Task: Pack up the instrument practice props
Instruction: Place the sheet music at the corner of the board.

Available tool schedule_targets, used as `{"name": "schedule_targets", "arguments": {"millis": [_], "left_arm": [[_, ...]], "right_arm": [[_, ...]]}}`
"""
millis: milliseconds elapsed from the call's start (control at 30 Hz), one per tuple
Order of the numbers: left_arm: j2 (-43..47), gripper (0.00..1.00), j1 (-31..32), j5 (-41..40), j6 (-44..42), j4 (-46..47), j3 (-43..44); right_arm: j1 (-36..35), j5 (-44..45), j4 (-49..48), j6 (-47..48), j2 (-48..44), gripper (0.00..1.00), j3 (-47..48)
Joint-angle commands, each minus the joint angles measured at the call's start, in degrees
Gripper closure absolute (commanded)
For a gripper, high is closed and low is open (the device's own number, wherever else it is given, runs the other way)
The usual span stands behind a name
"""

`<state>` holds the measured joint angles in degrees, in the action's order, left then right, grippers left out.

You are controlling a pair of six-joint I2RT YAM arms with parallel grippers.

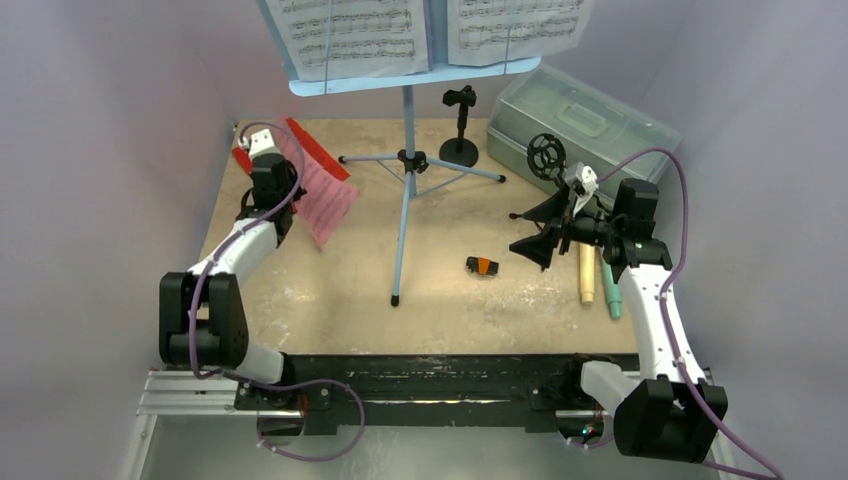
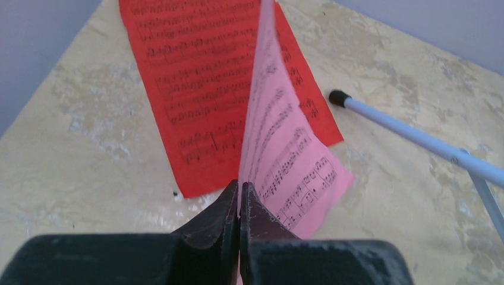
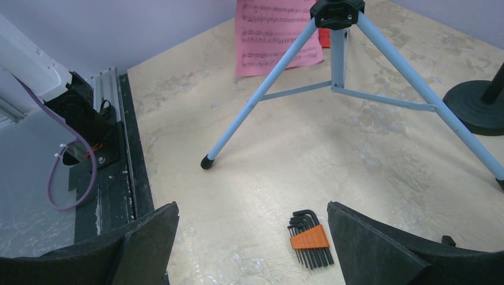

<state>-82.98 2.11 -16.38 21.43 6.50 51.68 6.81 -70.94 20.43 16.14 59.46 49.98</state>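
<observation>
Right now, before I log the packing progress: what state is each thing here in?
pink paper music page: pinched at its edge, raised.
left pincer: shut on that page.
red paper music page: lying flat.
right pincer: open, empty.
pale-blue tripod music stand: upright, legs spread.
white music pages: on its rack.
translucent grey-green plastic case: lid shut.
black mic holder: upright.
cream toy microphone, teal toy microphone: lying down.

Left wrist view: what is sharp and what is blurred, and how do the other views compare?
Left wrist view: left gripper dark and soft near the lens; notes on the pink page and red page blurred. Right wrist view: hex keys sharp, right gripper soft-edged. Top external view: even light, faint shadows on the table.
</observation>
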Motion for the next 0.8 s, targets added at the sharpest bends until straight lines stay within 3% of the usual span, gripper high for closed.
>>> {"name": "schedule_targets", "arguments": {"millis": [0, 767], "left_arm": [[-5.51, 1.00, -3.71, 1.69, -3.93, 7.41, 6.56], [-31.24, 1.00, -9.92, 7.76, -11.75, -2.66, 32.47]], "right_arm": [[0.22, 0.25, 0.68, 1.25, -1.19, 0.01, 0.21], [0.05, 0.45, 1.93, 2.89, -0.40, 0.01, 0.43]]}}
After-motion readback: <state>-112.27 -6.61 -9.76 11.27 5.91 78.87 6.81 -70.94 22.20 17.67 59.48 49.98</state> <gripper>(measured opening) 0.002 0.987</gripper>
